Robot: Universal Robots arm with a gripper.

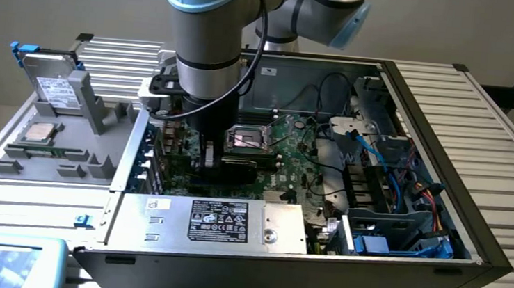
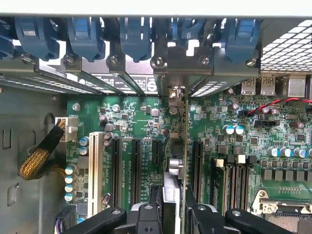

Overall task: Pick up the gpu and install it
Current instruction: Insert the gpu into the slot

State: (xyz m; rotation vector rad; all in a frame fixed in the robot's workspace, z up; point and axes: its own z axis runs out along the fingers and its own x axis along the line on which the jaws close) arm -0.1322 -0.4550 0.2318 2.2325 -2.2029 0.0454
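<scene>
In the exterior view, you see on that view's left a grey parts tray (image 1: 60,162), well apart from the tool, with a silver drive box (image 1: 53,84) standing in it and a processor (image 1: 36,133) lying flat. Further right, the open computer case (image 1: 472,233) lies on the tabletop (image 1: 509,131), and the arm (image 1: 206,28) reaches down into it, so the tool (image 1: 207,157) hangs low over the motherboard (image 1: 279,167), close to the case wall with the slot covers. In the wrist view, the tool (image 2: 173,204) is clamped on the gpu (image 2: 174,165): the two black fingers (image 2: 151,207) press on both flat faces of the card, which you see edge-on between them. The card stands on its edge, its long axis running straight away from the tool toward the rear wall of the case, and its silver end bracket (image 2: 178,92) points to that wall and already sits in the row of slot openings under the blue retention clips (image 2: 134,36). The black expansion slots (image 2: 135,165) lie beside it on the one side, and one more slot (image 2: 197,163) on the other. I judge that the pick is done and the install is far along: the card is in the case and lined up over a slot. If its lower edge is fully pressed into the connector, I cannot tell, because the card hides it; the tool has not let go.
</scene>
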